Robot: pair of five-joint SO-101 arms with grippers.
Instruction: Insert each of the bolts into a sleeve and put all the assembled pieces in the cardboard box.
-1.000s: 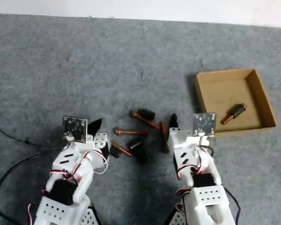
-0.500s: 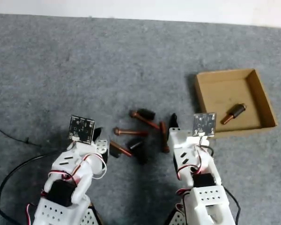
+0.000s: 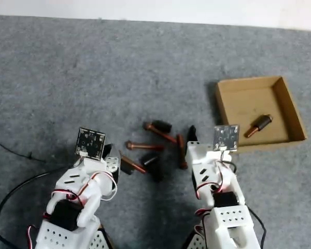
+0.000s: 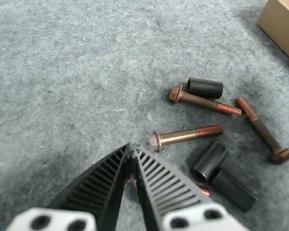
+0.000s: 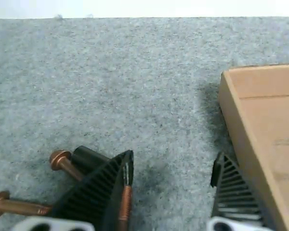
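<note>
We see one grey, felt-like bench (image 3: 67, 67) and one shallow, square cardboard box (image 3: 243, 104) holding one sleeved bolt (image 3: 259, 125). The left tool (image 4: 133, 153), ribbed fingers together, points at the loose pile. The right tool (image 5: 175, 156) is spread apart between pile and box. There are five coppery threaded bolts (image 4: 185, 137) and four black cylindrical sleeves (image 4: 204, 88).

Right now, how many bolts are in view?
5. Four bolts lie clustered on the carpet, one partly under the left gripper; a fifth bolt sits sleeved in the cardboard box.
</note>
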